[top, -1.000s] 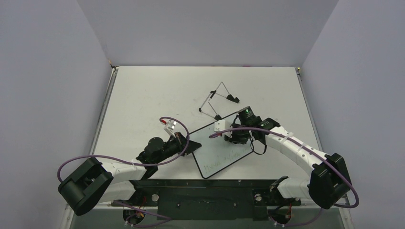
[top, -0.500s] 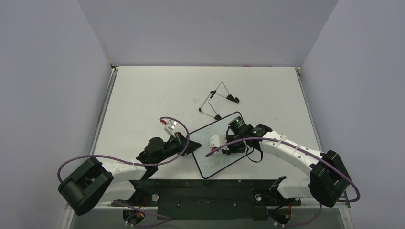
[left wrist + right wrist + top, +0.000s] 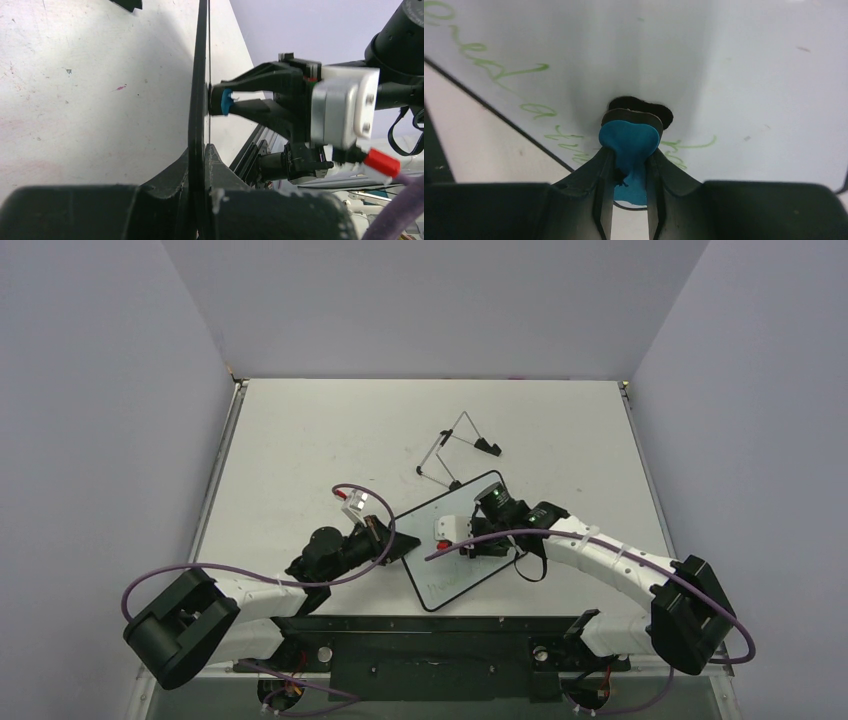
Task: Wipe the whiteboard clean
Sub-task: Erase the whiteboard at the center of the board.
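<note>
whiteboard [image 3: 200, 60] edge-on from left wrist

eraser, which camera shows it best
Right wrist: the blue eraser sits at the centre, pinched in the right tool and pressed onto the whiteboard beside green writing. Left wrist shows only a small blue sliver side-on against the board. The top view hides it under the right arm.

I see the whiteboard [image 3: 452, 582] held skewed above the table [image 3: 300, 440], with faint writing near its near edge. My left gripper [image 3: 392, 545] meets the whiteboard's left edge, and my right gripper [image 3: 468, 548] is over its middle. A wire easel stand [image 3: 449, 454] lies just beyond its far corner.
</note>
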`<state>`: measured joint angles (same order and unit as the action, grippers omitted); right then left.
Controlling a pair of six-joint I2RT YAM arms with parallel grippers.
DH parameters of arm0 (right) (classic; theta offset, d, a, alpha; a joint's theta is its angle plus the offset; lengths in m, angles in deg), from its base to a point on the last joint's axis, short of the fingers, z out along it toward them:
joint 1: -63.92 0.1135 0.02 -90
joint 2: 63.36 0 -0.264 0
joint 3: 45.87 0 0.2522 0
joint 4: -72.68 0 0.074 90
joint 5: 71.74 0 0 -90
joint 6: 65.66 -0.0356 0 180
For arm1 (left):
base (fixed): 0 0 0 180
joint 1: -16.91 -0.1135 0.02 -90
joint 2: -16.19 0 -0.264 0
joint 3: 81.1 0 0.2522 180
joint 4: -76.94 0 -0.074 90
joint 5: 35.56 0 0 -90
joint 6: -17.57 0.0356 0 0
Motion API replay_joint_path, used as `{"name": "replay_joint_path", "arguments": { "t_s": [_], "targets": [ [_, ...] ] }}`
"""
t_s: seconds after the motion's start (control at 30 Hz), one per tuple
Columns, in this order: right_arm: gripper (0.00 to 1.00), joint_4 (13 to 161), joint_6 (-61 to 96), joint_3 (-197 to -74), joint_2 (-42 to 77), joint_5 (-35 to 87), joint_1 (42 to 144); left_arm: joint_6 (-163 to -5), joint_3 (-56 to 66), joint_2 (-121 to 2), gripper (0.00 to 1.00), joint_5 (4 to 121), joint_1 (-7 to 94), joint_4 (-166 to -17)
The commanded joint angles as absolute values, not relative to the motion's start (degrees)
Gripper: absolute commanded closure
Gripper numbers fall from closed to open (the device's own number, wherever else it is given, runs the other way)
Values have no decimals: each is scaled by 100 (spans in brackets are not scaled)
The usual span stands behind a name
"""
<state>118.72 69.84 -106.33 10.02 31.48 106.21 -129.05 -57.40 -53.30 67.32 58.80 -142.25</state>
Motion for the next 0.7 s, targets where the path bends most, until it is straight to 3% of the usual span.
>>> {"name": "replay_joint_path", "arguments": {
  "t_s": [0.0, 0.13, 0.37, 0.53, 0.67],
  "targets": [
    [100, 12645, 7736, -10782, 1032, 4150, 10863, -13034, -5507, -5330, 100, 7016, 5902, -15141],
    [100, 12758, 7841, -10818, 1168, 3831, 10925, -13031, -5511, -5303, 100, 7012, 5906, -15125],
    [100, 11442, 6258, -10883, 1047, 2643, 10393, -13024, -5492, -5319, 100, 7058, 5905, -15082],
    [100, 11265, 6045, -10888, 981, 2641, 10310, -13064, -5486, -5434, 100, 7105, 5902, -15244],
    [100, 11732, 6480, -10929, 985, 3363, 10468, -13085, -5486, -5492, 100, 7116, 5904, -15300]
  ]
}}
